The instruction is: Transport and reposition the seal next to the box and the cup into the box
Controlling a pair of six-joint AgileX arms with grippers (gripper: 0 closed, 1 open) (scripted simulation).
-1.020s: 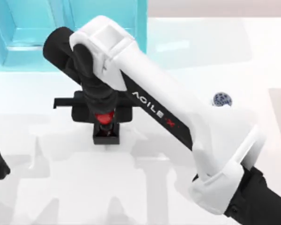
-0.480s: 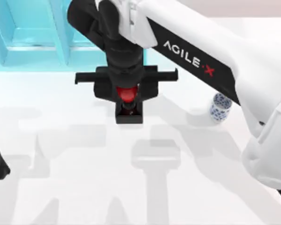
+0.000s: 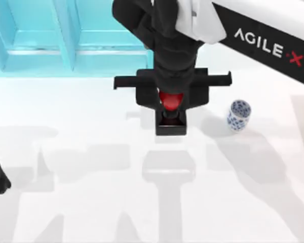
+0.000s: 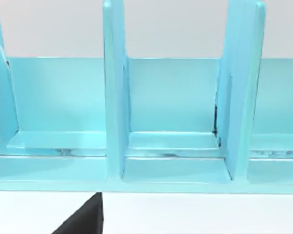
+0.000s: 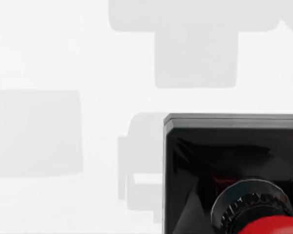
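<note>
Seal, red round knob on a black square block base [image 3: 171, 114], sits directly under the right gripper [image 3: 171, 101], fingers closed on the knob. It looks lifted off the white table [image 3: 91, 202], though height is hard to judge. Small white cup with blue floral pattern [image 3: 238, 115] stands at 3 o'clock of the seal. Cyan box [image 3: 66, 45] at 10 o'clock. Right arm hides the gripper's fingertips. Left arm parked at the table's left edge.

One marking can be read: "AGILE·X", white capitals with the X in red, printed along a black panel on the white right arm [image 3: 266, 48], toward two o'clock in the top view. The small white cup with blue floral pattern [image 3: 238, 115] carries no lettering.
</note>
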